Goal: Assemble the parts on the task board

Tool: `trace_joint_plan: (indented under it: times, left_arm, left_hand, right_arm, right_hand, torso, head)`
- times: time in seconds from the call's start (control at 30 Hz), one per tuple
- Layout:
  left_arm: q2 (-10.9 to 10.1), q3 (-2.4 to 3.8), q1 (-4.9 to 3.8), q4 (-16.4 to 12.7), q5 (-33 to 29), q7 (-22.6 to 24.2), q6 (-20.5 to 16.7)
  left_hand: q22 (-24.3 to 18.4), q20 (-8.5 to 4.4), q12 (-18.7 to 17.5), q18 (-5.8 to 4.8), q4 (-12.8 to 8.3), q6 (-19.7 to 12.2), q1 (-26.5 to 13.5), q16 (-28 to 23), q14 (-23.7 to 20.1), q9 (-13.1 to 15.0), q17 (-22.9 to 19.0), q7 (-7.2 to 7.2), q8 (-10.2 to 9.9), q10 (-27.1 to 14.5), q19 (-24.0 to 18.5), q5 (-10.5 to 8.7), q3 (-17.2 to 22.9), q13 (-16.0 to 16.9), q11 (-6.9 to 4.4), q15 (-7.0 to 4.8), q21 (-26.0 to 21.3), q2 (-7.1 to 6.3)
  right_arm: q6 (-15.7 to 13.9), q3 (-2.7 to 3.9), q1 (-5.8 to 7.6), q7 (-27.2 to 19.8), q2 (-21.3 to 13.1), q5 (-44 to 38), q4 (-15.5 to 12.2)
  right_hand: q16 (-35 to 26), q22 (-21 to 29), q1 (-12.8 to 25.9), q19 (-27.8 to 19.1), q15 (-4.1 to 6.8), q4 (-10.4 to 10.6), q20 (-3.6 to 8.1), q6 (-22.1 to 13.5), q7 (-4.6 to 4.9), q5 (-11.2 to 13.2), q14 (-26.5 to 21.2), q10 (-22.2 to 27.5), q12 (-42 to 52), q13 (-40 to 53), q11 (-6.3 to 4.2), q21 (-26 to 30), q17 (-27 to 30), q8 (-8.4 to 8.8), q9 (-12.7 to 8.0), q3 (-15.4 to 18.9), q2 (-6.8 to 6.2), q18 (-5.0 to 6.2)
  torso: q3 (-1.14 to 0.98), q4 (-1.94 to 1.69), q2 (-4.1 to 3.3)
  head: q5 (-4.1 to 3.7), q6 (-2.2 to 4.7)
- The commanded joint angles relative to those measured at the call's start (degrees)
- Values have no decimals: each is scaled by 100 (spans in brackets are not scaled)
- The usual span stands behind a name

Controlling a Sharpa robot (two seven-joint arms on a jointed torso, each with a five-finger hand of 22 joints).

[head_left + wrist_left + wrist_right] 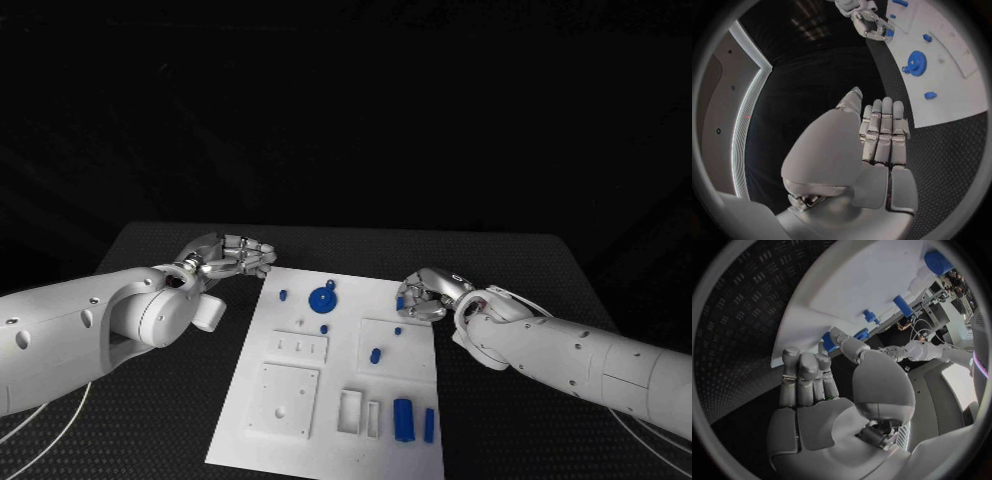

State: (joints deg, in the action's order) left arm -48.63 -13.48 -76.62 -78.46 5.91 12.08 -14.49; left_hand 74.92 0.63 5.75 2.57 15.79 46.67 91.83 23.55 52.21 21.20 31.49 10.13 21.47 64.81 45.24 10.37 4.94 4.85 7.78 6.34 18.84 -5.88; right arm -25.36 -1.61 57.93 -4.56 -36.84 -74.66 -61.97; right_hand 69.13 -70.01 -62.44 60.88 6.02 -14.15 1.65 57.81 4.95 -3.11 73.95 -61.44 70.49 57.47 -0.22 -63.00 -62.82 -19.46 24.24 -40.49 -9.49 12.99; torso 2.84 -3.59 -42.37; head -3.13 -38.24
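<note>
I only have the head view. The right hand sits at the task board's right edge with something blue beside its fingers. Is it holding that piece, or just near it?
Observer: Holding it, as far as the right wrist view shows. The right hand pinches a small blue part between thumb and a finger, right at the edge of the task board.
Operator: And the left hand, up by the board's far left corner. Is anything in it?
Observer: Nothing. In the left wrist view the left hand holds no part. Its fingers lie side by side over the bare black table, just off the board.
</note>
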Motion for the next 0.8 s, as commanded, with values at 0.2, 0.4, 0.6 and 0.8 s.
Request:
trace_joint_plan:
  times: [0.2,0.4,0.6,0.8]
  left_arm:
    - [4,4,-3,-19,42,27,88]
    - [12,4,-3,-23,116,7,171]
    - [30,6,-5,-21,391,-140,299]
    - [103,42,-10,-30,593,-567,578]
  left_hand:
    - [117,0,-18,99,44,19,81,-38,36,-3,12,5,-27,45,-52,-23,-1,8,-2,5,27,1]
    - [119,-3,13,94,68,83,96,-33,67,12,35,-39,10,110,-51,-24,-31,25,-38,-1,36,62]
    - [122,-31,99,85,79,248,20,22,193,38,92,-109,85,295,-35,-21,-76,70,-111,-38,63,174]
    - [132,-86,217,94,94,438,-435,123,379,56,158,-186,152,542,81,-41,-170,133,-194,-92,145,232]
  right_arm:
    - [-117,0,-4,47,0,-65,-30]
    - [-224,0,-4,96,-25,-78,-106]
    - [-283,3,3,264,-102,-194,-284]
    - [-154,10,208,508,-152,-423,-510]
  right_hand:
    - [-19,4,-121,5,64,22,10,180,65,-22,17,-29,0,-3,-51,-14,2,-41,11,-334,126,201]
    - [-10,2,-126,29,76,31,13,240,47,-93,41,-55,18,14,-66,-35,3,-61,21,-552,143,201]
    - [3,0,-79,60,96,4,26,294,24,-240,66,-90,50,42,-89,-60,1,-84,34,-636,120,201]
    - [7,0,-74,68,101,-8,31,309,17,-253,74,-99,56,48,-95,-65,0,-91,38,-652,110,201]
  torso:
    - [2,1,1]
    - [0,3,2]
    - [4,5,4]
    - [19,23,10]
  head:
    - [3,2]
    - [9,8]
    - [19,25]
    - [-3,62]
